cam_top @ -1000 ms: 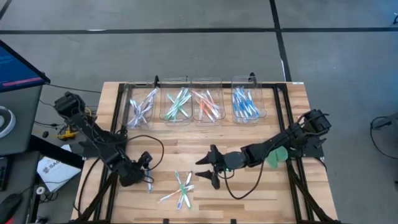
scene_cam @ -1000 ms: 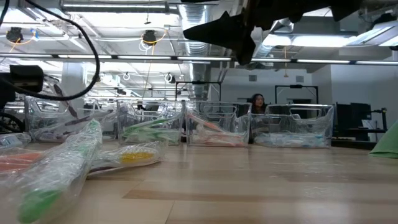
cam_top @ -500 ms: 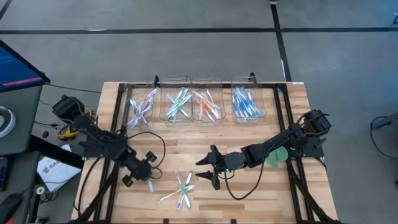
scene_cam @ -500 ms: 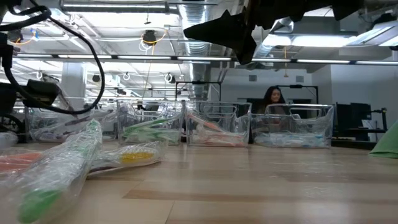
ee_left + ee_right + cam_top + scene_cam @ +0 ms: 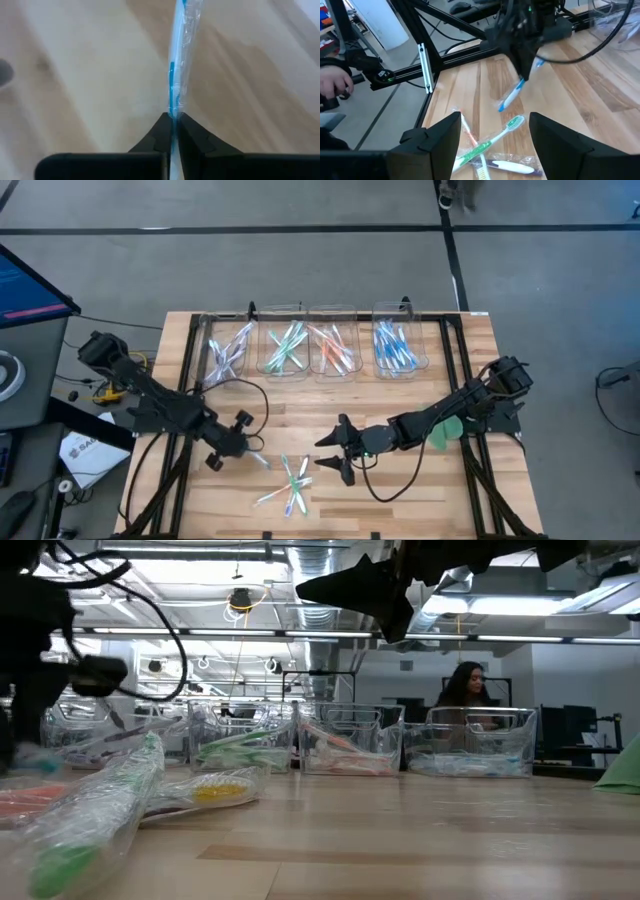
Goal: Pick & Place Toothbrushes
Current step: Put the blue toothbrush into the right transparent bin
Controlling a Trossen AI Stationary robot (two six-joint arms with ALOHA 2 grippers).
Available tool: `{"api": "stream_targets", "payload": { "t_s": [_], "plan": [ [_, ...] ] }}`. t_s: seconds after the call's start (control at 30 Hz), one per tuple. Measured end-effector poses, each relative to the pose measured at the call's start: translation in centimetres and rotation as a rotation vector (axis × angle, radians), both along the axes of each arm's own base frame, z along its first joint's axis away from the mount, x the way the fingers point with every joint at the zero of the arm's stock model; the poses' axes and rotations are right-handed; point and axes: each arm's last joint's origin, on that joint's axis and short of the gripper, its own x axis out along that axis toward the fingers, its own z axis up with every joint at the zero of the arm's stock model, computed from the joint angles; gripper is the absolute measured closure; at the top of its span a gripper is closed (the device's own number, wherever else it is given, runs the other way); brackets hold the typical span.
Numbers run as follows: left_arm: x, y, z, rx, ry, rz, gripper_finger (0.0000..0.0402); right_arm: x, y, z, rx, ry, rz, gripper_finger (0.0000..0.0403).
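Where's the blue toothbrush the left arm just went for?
The blue toothbrush is pinched in the left gripper, off the table's left front area in the high view, just left of the loose toothbrush pile.

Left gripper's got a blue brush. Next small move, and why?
Probably carry it toward the blue bin. The left gripper is shut on a blue toothbrush, lifted near the loose pile; the right gripper waits open.

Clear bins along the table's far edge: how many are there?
4, in a row at the far edge: purple-brush bin leftmost, then green, orange, and blue rightmost. None looks hidden.
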Motion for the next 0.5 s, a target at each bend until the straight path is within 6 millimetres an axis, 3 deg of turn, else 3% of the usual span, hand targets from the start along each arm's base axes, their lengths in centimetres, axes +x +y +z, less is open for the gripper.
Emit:
{"api": "stream_targets", "payload": {
  "t_s": [0.17, 0.33, 0.5],
  "plan": [
    [0.1, 0.4, 2.5, 0.02, -0.086, 0.08, 0.0394, 0.0, 0.0, 0.0, -0.035, -0.005, 0.011, 0.0173],
    [0.7, 0.4, 6.4, -0.016, -0.287, 0.142, 0.0393, 0.2, -0.4, 0.0, -0.169, -0.023, 0.042, 0.0173],
    [1.1, 0.2, 9.4, -0.199, -0.585, 0.197, 0.0394, 0.4, -0.9, 0.2, -0.323, -0.059, 0.067, 0.0176]
  ]
}}
